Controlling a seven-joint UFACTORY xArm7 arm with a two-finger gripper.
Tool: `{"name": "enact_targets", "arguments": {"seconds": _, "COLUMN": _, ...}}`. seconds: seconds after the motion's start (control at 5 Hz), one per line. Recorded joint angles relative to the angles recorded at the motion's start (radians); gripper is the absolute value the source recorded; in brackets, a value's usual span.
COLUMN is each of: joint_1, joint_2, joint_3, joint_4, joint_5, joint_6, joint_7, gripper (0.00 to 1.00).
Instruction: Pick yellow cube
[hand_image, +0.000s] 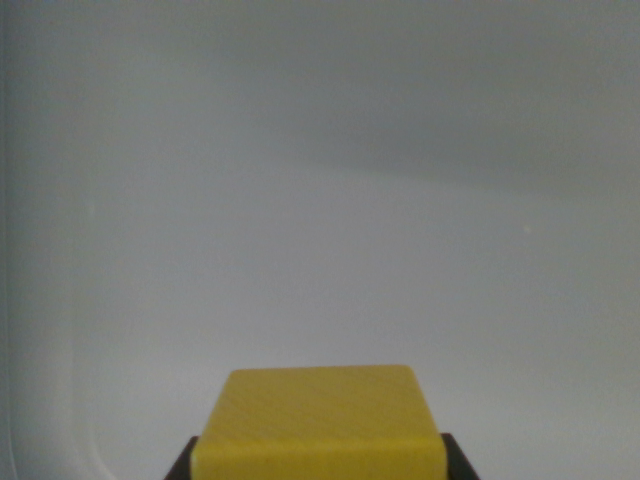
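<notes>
The yellow cube (322, 420) sits at the bottom centre of the wrist view, and every other place here is best read from it. On either side of the cube, at its lower corners, a dark tip of the end effector (322, 462) shows: one just beside the cube's edge on the wrist view's left, one on the wrist view's right. The cube therefore lies directly between the two fingers, centred, not off to one side. Its top face looks square and lines up straight with the camera, so no long axis matters; the flat side faces meet the fingers squarely.

The fingers appear pressed against the cube's sides with no gap visible, so I judge the end effector to be closed on the cube. Contact itself is partly cut off by the bottom edge of the picture.

Above the cube, and to both sides, spreads the plain pale grey floor of a tray, blurred. The cube hangs clear of it. If the grip is firm, the cube will stay centred between the fingers.
</notes>
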Motion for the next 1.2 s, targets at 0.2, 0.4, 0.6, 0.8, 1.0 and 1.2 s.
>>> {"name": "enact_targets", "arguments": {"seconds": 0.2, "joint_1": -0.0006, "joint_2": -0.019, "joint_3": 0.0, "joint_4": 0.025, "joint_5": 0.0031, "joint_6": 0.045, "joint_7": -0.002, "gripper": 1.0}}
{"name": "enact_targets", "arguments": {"seconds": 0.4, "joint_1": -0.0006, "joint_2": -0.019, "joint_3": 0.0, "joint_4": 0.025, "joint_5": 0.0031, "joint_6": 0.045, "joint_7": -0.002, "gripper": 1.0}}
{"name": "enact_targets", "arguments": {"seconds": 0.6, "joint_1": -0.0011, "joint_2": -0.037, "joint_3": 0.0, "joint_4": 0.049, "joint_5": 0.0059, "joint_6": 0.086, "joint_7": -0.004, "gripper": 1.0}}
{"name": "enact_targets", "arguments": {"seconds": 0.8, "joint_1": -0.0011, "joint_2": -0.037, "joint_3": 0.0, "joint_4": 0.049, "joint_5": 0.0059, "joint_6": 0.086, "joint_7": -0.004, "gripper": 1.0}}
{"name": "enact_targets", "arguments": {"seconds": 1.0, "joint_1": -0.0016, "joint_2": -0.054, "joint_3": -0.001, "joint_4": 0.071, "joint_5": 0.0086, "joint_6": 0.125, "joint_7": -0.006, "gripper": 1.0}}
{"name": "enact_targets", "arguments": {"seconds": 1.2, "joint_1": -0.0016, "joint_2": -0.054, "joint_3": -0.001, "joint_4": 0.071, "joint_5": 0.0086, "joint_6": 0.125, "joint_7": -0.006, "gripper": 1.0}}
